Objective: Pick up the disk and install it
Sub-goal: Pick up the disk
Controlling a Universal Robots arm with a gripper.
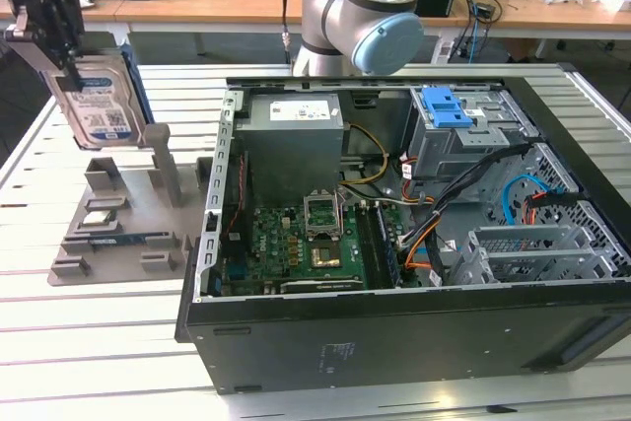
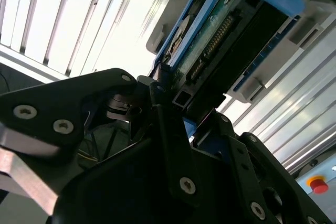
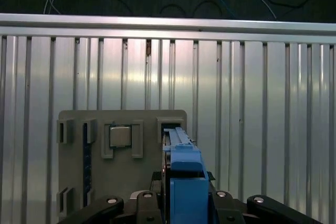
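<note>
Disk stood on edge in the gripper, fingers clamped on its upper end, over the grey holder tray at the exterior view's left; whether it cleared its slot we could not tell. We judged the pickup nearly done and installation not begun, the drive cage in the open computer case well apart.

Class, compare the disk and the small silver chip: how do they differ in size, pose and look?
The disk stands upright, clamped in the gripper; the chip lies flat in the grey tray. The disk is far larger and rectangular; the chip is small and square. The disk carries a white-and-blue label and blue bracket; the chip is bare. Both are silver metal.
</note>
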